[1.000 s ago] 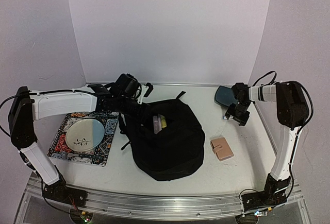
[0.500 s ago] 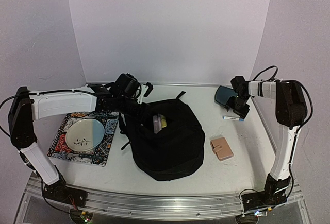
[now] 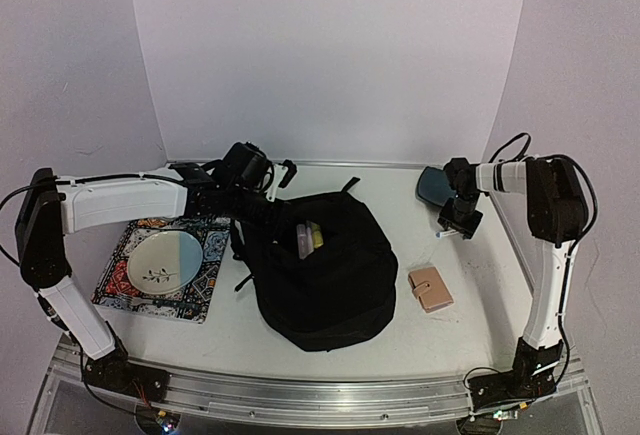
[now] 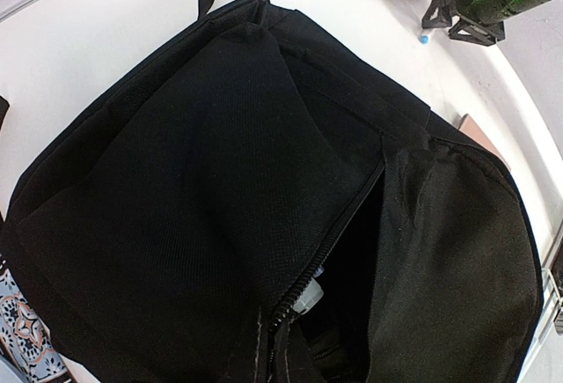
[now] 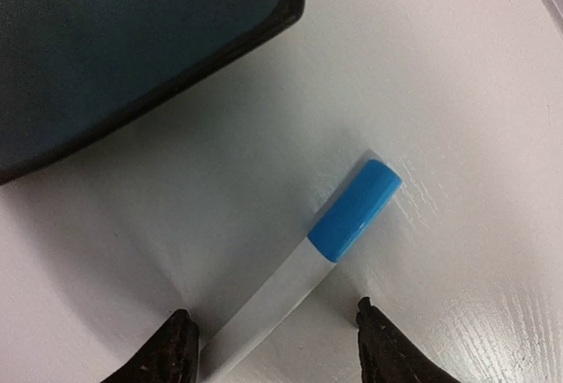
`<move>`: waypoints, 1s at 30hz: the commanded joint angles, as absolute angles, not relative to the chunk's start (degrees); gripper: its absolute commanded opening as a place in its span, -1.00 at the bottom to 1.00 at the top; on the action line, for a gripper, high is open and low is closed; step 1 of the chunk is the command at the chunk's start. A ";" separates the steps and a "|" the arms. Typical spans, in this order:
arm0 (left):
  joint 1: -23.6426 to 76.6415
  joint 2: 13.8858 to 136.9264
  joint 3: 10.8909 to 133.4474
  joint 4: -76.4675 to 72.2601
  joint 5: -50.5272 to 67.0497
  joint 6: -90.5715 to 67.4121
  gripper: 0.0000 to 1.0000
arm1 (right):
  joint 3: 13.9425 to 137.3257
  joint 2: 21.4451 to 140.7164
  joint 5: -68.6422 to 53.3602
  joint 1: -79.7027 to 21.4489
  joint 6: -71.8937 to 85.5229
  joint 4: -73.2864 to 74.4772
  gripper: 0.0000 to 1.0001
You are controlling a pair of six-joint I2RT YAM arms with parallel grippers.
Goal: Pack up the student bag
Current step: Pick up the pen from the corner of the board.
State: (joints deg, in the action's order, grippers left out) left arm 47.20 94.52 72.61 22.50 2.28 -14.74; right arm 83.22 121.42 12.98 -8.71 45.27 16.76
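Top external is showing the student bag (image 3: 320,275) lying mid-table, its mouth gaping on pink and yellow items (image 3: 308,238), the left gripper (image 3: 255,203) seemingly pressed together on its rim. Beside the dark tray (image 3: 437,185), the right gripper (image 5: 277,348) is straddling, spread, a blue-capped pen (image 5: 343,224); centring on the barrel before closing is looking wise.

Matt black woven cloth on the backpack (image 4: 220,180), finely textured. Smooth plastic on the white pen (image 5: 290,277), glossy blue at the cap. Dark tray (image 5: 114,40) smooth, perhaps plastic. White table (image 5: 457,92) faintly grained.
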 commanded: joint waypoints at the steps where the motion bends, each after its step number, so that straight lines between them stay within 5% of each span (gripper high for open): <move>1: 47.31 90.24 72.92 20.28 1.71 -13.64 -1.00 | 79.93 118.90 11.35 -7.90 42.82 22.85 0.02; 16: 47.29 89.61 72.89 20.31 1.64 -13.54 -1.00 | 71.08 111.11 5.97 -6.57 36.32 21.47 -0.97; 30: 47.29 90.35 73.07 20.30 3.54 -13.84 -1.00 | 60.49 93.01 -5.26 -8.59 33.30 17.48 -1.00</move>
